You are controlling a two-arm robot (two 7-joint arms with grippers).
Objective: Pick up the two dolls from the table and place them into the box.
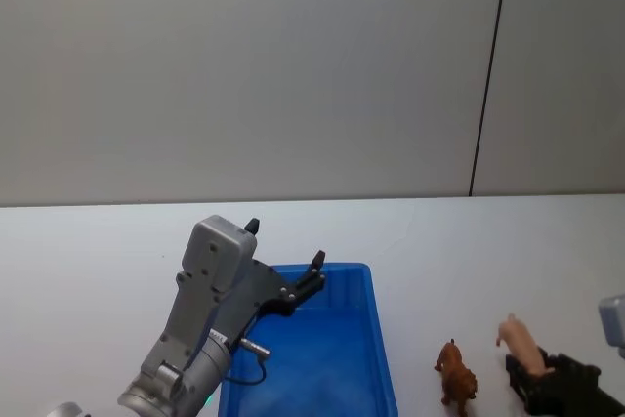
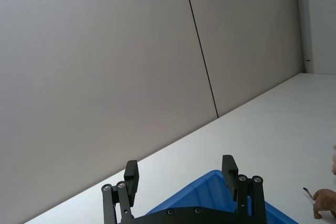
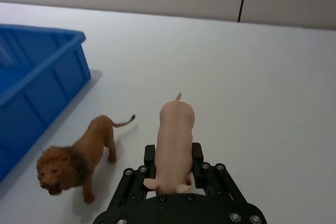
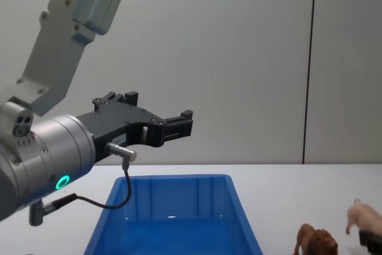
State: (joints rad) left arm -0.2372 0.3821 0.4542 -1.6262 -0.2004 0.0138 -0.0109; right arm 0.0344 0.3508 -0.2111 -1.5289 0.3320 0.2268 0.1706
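Pig (image 3: 175,140) was clamped by its flanks in the right gripper (image 3: 175,156), out on the right of the table (image 3: 262,77). Lion (image 3: 79,156) stood free between pig and blue box (image 3: 39,77). The right wrist view gave that grip plainly. The chest view added a green ring light (image 4: 62,181) on the left arm. Left gripper (image 2: 181,174) hovered above the box, jaws spread wide, holding nothing.

Blue box (image 1: 383,358) sitting on white table (image 1: 98,251). Brown lion (image 1: 456,373) standing upright at box's 3 o'clock, head pointing 6 o'clock. Pink pig (image 1: 520,341) at lion's 3 o'clock, being clamped by right gripper (image 3: 174,157).
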